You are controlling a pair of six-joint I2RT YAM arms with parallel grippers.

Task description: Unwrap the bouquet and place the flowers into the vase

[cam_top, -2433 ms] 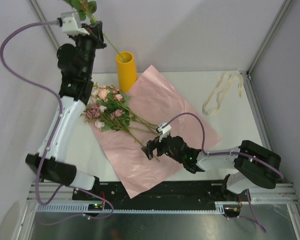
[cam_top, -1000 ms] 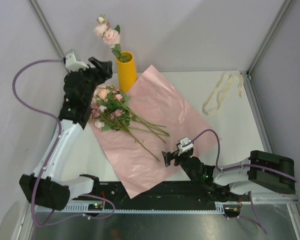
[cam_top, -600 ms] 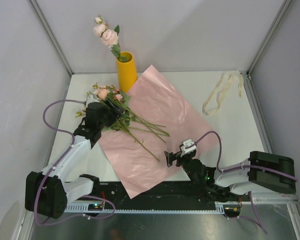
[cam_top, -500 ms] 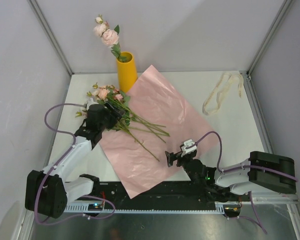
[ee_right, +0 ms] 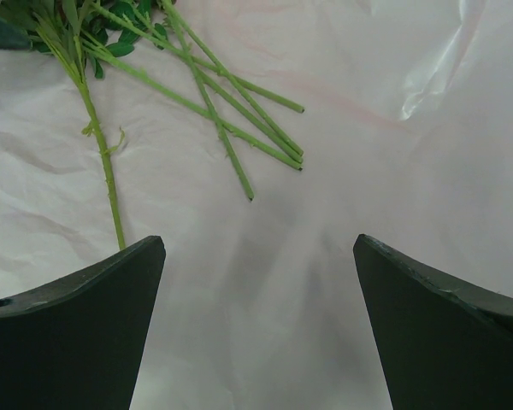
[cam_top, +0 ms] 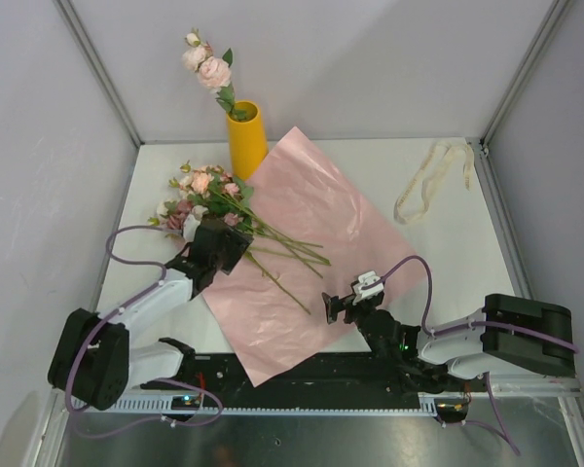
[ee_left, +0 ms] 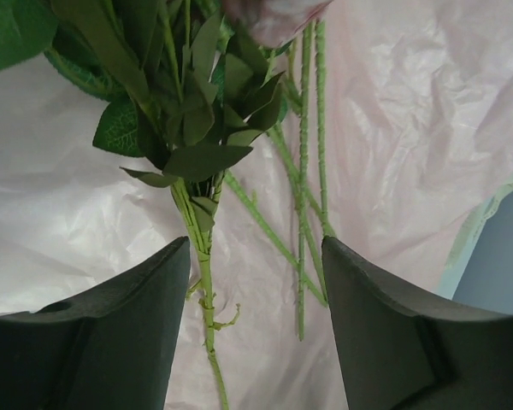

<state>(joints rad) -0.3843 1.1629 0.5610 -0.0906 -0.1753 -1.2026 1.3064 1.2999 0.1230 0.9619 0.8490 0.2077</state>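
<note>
Flowers lie across the pink paper near the vase. Overhead, the left claw covers some stems; its wrist camera shows it open, apparently empty. The right claw is wide open and empty.

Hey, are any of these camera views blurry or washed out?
Top view: even light, sharp, soft shadows. Left wrist: a rose at the top edge is blurred, stems crisp, jaws dark. Right wrist: paper washed nearly white, with glare top right.
</note>
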